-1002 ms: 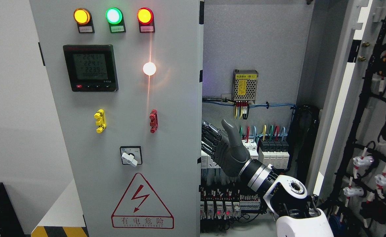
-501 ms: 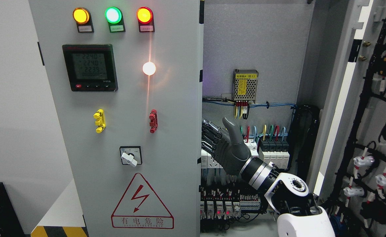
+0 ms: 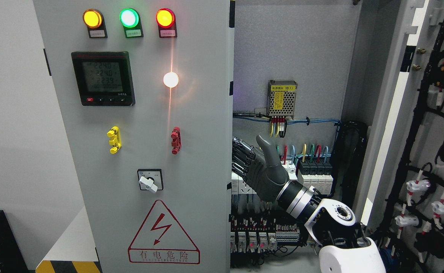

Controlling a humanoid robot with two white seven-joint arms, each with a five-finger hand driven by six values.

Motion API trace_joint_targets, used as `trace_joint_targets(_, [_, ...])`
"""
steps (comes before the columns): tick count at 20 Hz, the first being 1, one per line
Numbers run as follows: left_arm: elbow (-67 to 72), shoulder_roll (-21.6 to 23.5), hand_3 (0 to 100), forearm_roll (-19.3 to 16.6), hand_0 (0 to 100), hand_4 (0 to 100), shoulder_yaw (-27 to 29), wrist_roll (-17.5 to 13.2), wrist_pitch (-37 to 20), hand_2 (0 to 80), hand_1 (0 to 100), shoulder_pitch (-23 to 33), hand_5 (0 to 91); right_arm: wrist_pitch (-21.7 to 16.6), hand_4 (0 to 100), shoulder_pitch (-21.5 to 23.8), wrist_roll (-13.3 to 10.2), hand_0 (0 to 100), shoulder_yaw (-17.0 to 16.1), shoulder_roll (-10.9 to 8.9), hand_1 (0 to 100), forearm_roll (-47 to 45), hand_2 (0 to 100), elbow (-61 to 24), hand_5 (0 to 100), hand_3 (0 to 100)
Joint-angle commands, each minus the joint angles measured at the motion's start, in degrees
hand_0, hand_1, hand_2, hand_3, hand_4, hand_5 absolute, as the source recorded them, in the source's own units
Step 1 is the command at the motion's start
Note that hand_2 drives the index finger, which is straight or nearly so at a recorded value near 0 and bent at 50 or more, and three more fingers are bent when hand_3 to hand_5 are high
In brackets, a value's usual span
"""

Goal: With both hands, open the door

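You see the right hand in dark grey with black jointed fingers, a silver-ringed wrist, and a white forearm shell, probably plastic.

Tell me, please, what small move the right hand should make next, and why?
Probably pull the left door's edge outward: the right hand has its fingers at that edge, thumb raised, and this door is not yet swung wide.

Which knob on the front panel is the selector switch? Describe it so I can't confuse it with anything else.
Start at the grey door on the left, below the black meter. Under the yellow handle, just above the red warning triangle, sits the selector switch: the only white lever on a black square plate.
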Motion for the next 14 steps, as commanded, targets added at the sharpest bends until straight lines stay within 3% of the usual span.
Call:
trace_joint_targets(1, [0.0, 0.1, 0, 0.0, 0, 0, 0.0, 0.0, 0.0, 0.0, 0, 0.0, 0.0, 0.1, 0, 0.0, 0.1, 0, 1.1, -0.04, 0, -0.3, 0, -0.1, 0, 0])
trace_joint_targets(14, [0.0, 0.0, 0, 0.0, 0, 0, 0.0, 0.0, 0.0, 0.0, 0, 0.0, 0.0, -0.3, 0, 0.0, 0.2, 0, 1.4, -0.04, 0, -0.4, 0, -0.5, 0, 0])
